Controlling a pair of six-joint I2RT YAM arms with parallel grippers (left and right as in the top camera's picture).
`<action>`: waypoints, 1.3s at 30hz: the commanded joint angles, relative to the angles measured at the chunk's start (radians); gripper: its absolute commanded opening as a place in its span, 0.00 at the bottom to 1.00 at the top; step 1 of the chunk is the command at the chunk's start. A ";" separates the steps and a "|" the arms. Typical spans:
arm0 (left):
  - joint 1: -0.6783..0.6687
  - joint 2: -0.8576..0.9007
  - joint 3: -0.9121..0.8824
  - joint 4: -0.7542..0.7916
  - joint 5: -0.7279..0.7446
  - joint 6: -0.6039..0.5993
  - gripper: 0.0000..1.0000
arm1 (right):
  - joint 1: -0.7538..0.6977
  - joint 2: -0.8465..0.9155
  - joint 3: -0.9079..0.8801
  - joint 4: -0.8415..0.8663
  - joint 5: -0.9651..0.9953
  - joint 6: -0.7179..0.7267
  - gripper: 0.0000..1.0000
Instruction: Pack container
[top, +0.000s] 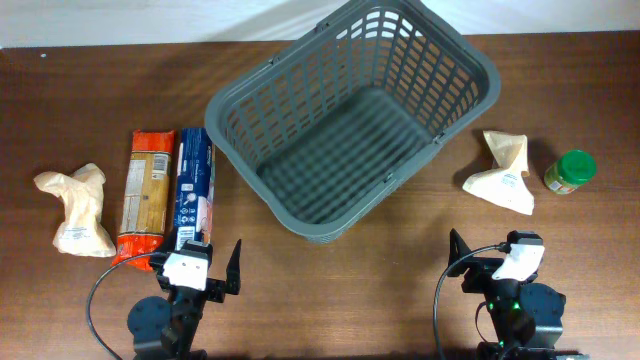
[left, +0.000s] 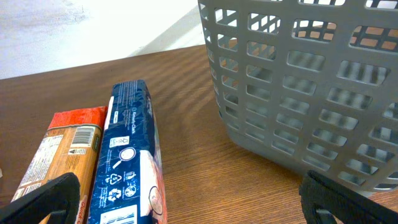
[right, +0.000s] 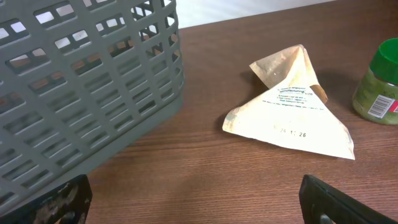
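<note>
The dark-gray slotted basket (top: 350, 115) stands empty at the table's middle back; it also shows in the left wrist view (left: 311, 93) and the right wrist view (right: 81, 93). A blue packet (top: 193, 188) (left: 127, 168) and an orange packet (top: 146, 195) (left: 59, 155) lie side by side left of it. A beige bag (top: 77, 210) lies at the far left. A cream pouch (top: 502, 175) (right: 292, 112) and a green-lidded jar (top: 570, 171) (right: 379, 84) lie to the right. My left gripper (top: 195, 268) (left: 193, 199) is open and empty near the blue packet's near end. My right gripper (top: 495, 265) (right: 199, 199) is open and empty in front of the pouch.
The brown wooden table (top: 400, 270) reaches a white wall at the back. Cables loop beside both arm bases at the front edge.
</note>
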 joint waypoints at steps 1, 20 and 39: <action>0.000 -0.008 -0.008 -0.001 0.014 -0.002 0.99 | 0.006 -0.008 -0.006 -0.003 0.009 -0.003 0.99; 0.000 -0.008 -0.008 -0.001 0.022 -0.003 0.99 | 0.006 -0.008 -0.006 0.008 0.009 -0.003 0.99; 0.000 0.731 1.086 -0.540 0.437 -0.147 0.99 | 0.006 0.319 0.739 -0.458 -0.157 -0.249 0.99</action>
